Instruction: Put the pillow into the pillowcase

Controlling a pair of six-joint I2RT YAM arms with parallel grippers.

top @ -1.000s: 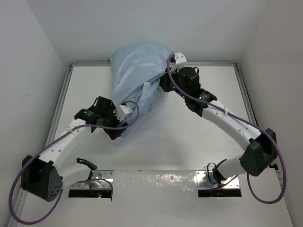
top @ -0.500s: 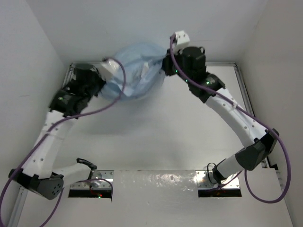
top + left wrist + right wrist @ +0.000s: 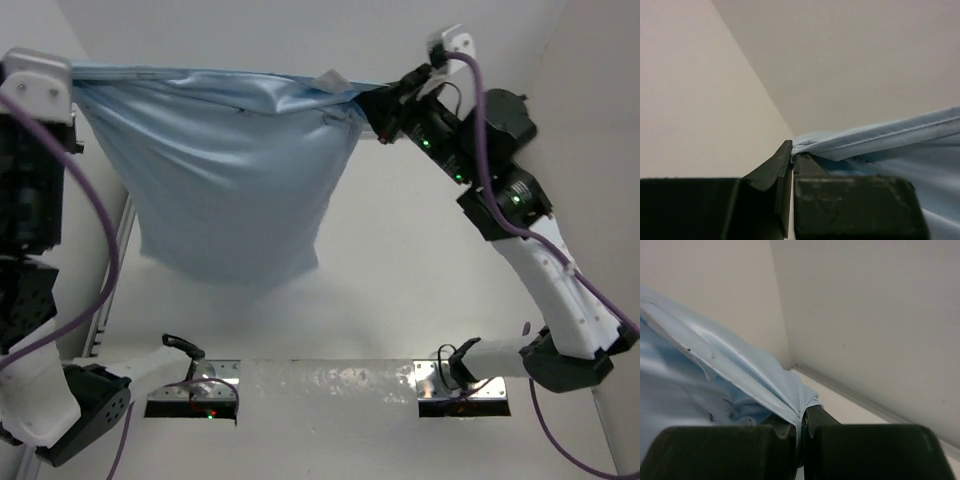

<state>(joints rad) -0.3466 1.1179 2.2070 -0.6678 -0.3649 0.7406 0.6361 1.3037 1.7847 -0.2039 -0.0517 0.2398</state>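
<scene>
The pillowcase (image 3: 230, 170) is held stretched above the bench (image 3: 400, 290), its upper edge pinched at one end in the closed left tool (image 3: 792, 159) and at the other in the closed right tool (image 3: 801, 424). That edge should be held taut and level so the sack hangs straight. The pillow is not seen, and whether it is hidden inside cannot be told.

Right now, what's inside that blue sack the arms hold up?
Only the blue outside of the pillowcase shows, pinched at its top corners by the left gripper and right gripper. Its cloth hides whatever is inside; no pillow shows.
</scene>
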